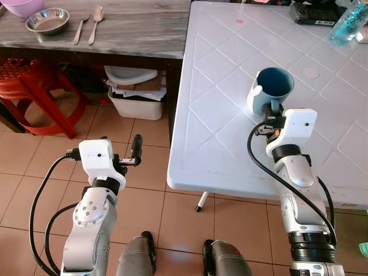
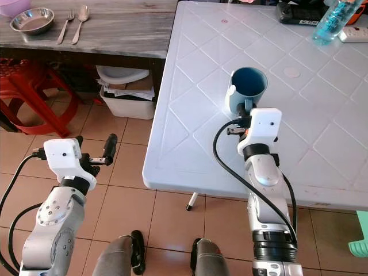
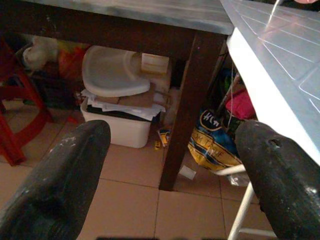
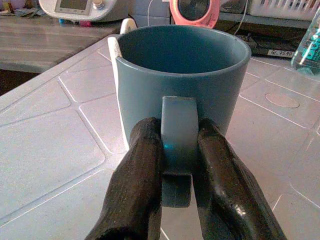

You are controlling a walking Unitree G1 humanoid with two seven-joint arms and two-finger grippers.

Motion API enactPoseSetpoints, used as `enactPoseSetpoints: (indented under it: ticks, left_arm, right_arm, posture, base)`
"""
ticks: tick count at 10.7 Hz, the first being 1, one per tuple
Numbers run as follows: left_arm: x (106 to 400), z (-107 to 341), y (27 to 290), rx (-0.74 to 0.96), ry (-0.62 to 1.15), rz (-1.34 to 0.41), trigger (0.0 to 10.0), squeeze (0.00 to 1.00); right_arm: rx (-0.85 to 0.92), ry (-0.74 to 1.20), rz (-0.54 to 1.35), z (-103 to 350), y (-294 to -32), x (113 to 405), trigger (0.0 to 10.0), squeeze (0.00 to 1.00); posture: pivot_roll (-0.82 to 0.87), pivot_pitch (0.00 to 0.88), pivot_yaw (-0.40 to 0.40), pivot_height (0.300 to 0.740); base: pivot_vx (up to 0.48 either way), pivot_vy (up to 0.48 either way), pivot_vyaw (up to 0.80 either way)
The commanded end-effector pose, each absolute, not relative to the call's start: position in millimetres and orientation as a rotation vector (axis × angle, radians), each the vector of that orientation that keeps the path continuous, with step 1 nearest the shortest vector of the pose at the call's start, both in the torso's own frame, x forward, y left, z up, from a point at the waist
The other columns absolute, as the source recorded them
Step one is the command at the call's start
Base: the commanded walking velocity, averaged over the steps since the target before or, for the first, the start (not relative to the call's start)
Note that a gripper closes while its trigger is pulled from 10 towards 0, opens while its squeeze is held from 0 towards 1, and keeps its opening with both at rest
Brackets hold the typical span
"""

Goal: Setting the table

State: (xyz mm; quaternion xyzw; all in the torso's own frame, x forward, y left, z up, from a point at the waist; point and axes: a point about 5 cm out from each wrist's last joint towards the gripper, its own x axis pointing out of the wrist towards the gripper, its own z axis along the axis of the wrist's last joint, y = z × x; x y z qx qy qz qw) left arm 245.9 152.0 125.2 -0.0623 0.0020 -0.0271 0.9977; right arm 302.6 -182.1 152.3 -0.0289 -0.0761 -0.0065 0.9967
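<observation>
A blue mug (image 1: 274, 85) stands upright on the white plastic table (image 1: 224, 132), handle toward me. My right gripper (image 4: 178, 145) is shut on the mug's handle (image 4: 178, 131), its black fingers (image 4: 141, 165) pressing both sides. My left gripper (image 1: 129, 154) hangs open over the tiled floor, left of the white table's edge, with nothing between its fingers (image 3: 65, 175). On the grey stone-topped table (image 1: 132, 29) at the far left lie a steel bowl (image 1: 47, 20), a fork (image 1: 80, 27) and a spoon (image 1: 95, 23), beside a purple bowl (image 1: 23, 6).
A clear bottle (image 1: 348, 23) and a black device (image 1: 313, 12) sit at the white table's far right. Under the stone table stands a white bin (image 1: 137, 92) stuffed with paper. A red plastic stool (image 1: 31, 92) stands left of it. A patterned bag (image 3: 215, 145) lies by the table leg.
</observation>
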Motion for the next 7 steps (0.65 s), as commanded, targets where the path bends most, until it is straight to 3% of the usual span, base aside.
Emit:
enactPoseSetpoints:
  ticks: [1,3,4,7]
  left_arm:
    - [245,123,154,-0.115,0.011,-0.046,10.0,0.0]
    - [245,123,154,-0.115,0.011,-0.046,10.0,0.0]
    - [265,122,160,-0.089,-0.047,0.064,10.0,0.0]
    - [272,127,163,-0.049,-0.104,0.112,10.0,0.0]
  right_arm:
    - [-0.057,-0.056,-0.015,133,-182,299,10.0,0.0]
    - [-0.057,-0.056,-0.015,133,-182,299,10.0,0.0]
    - [-0.063,-0.09,0.036,127,-162,294,10.0,0.0]
    - [-0.057,-0.115,0.058,127,-157,290,10.0,0.0]
  posture:
    - [0.0,0.189,0.008,0.74]
    - [0.0,0.189,0.008,0.74]
    - [0.0,0.037,0.02,0.74]
    - [0.0,0.05,0.018,0.74]
  base:
    - [0.0,0.0,0.0]
    - [0.0,0.0,0.0]
    - [0.0,0.0,0.0]
    - [0.0,0.0,0.0]
